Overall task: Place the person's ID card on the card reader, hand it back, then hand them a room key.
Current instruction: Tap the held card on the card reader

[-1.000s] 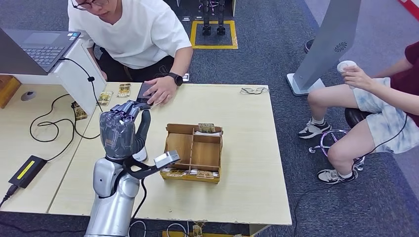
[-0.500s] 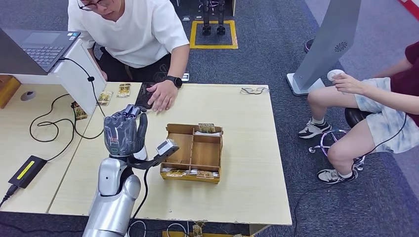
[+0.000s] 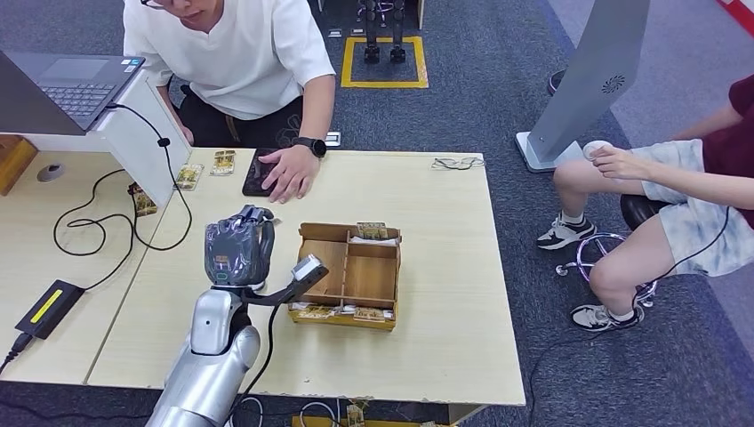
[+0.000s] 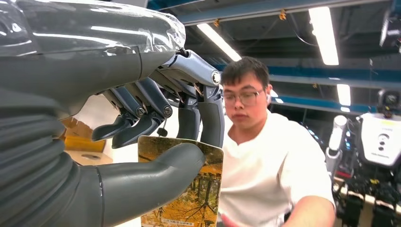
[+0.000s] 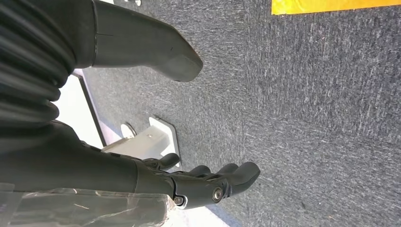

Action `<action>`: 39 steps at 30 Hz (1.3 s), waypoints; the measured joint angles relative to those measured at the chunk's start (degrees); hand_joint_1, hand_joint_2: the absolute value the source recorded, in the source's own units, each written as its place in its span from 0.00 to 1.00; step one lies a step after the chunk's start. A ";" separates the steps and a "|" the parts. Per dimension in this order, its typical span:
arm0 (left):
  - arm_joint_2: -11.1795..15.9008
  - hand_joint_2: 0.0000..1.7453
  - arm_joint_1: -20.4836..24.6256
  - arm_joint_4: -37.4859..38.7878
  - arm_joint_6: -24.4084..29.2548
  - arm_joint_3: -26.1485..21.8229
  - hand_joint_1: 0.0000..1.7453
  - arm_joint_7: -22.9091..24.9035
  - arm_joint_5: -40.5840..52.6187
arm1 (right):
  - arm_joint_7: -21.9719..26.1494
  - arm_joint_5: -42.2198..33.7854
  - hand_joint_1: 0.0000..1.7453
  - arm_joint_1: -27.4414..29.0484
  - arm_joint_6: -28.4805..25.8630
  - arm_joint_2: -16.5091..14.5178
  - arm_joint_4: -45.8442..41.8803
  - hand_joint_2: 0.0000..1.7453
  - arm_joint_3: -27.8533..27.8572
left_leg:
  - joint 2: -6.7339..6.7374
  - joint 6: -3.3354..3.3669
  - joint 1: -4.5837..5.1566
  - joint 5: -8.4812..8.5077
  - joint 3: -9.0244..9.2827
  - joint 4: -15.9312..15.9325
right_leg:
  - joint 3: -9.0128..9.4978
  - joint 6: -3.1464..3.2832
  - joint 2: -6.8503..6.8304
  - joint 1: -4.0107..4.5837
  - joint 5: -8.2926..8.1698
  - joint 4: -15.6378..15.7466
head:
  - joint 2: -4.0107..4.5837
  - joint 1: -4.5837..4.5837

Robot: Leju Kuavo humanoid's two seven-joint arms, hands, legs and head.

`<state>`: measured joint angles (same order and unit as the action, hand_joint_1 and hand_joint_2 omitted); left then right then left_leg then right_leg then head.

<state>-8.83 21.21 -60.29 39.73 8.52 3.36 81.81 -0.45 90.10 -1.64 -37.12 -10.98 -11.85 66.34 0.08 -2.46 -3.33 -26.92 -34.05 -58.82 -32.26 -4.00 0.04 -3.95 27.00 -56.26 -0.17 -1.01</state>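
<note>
My left hand (image 3: pixel 238 247) is raised over the table, left of the wooden box. In the left wrist view its thumb (image 4: pixel 156 170) and fingers (image 4: pixel 208 118) pinch a card (image 4: pixel 198 198) printed with yellow autumn trees, held upright facing the camera. The black card reader (image 3: pixel 255 175) lies at the table's far edge, with the person's hand (image 3: pixel 289 172) resting on it. A wooden box (image 3: pixel 351 276) with compartments holds several similar cards. My right hand (image 5: pixel 203 184) hangs over grey carpet, fingers apart and holding nothing.
Two loose cards (image 3: pixel 222 162) lie at the far left of the table by a white laptop stand (image 3: pixel 133 133) and black cables (image 3: pixel 98 222). Glasses (image 3: pixel 458 163) lie at the far right corner. A second person (image 3: pixel 676 187) sits to the right.
My left hand has drawn back from the reader toward my body and slightly right, still holding the card. The person's hand stays on the reader. The seated person lowered a white cup.
</note>
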 joint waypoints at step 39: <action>4.00 1.00 0.51 9.86 -3.91 8.36 1.00 7.48 -0.31 | 0.75 -0.14 0.00 0.99 5.19 3.92 -1.03 1.00 -2.43 | -0.01 0.00 0.00 0.00 -0.03 0.00 | -0.01 0.00 -0.01 0.00 0.00 0.00 | 0.00 -0.01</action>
<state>-4.83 21.72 -50.43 35.82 16.87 10.84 81.49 0.30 89.96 -0.65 -31.93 -7.06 -12.87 63.91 0.07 -2.46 -3.33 -26.92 -34.08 -58.82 -32.27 -4.00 0.03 -3.95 27.00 -56.26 -0.17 -1.01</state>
